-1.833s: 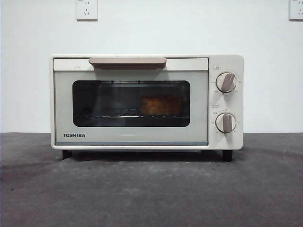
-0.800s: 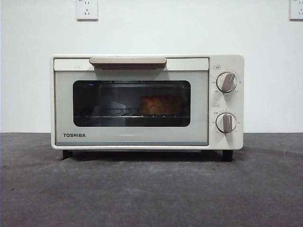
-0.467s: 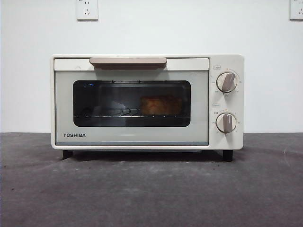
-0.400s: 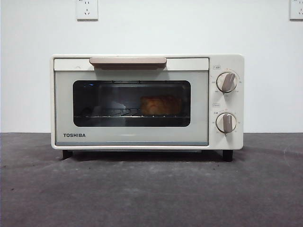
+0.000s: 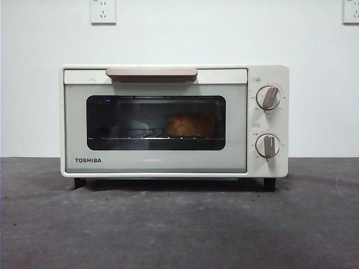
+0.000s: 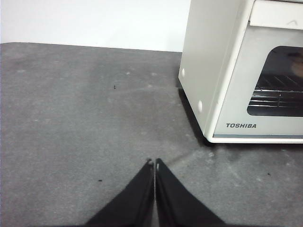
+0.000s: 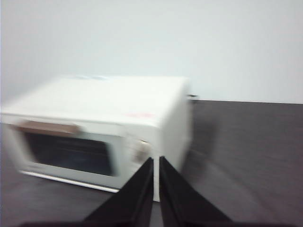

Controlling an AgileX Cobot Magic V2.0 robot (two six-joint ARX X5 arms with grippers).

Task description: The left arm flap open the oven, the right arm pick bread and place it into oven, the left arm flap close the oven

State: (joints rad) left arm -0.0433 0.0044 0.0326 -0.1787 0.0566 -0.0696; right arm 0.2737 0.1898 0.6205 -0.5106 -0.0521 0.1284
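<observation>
Already the oven (image 5: 174, 120) stands shut on the desk (image 5: 179, 230), its door flush under the bar handle (image 5: 151, 73), and the bread (image 5: 189, 124) lies on the wire rack behind the right half of the window. By that, the task looks all but finished. The left gripper (image 6: 154, 163) hangs over bare desk near the oven's left front corner, its fingers pressed together on nothing; the right gripper (image 7: 155, 161) is raised off to the oven's right, fingers nearly touching, also empty, in a blurred view. What remains, I judge, is a clean retreat: keep both arms well clear of the handle and knobs (image 5: 268, 97) so the door stays seated.
</observation>
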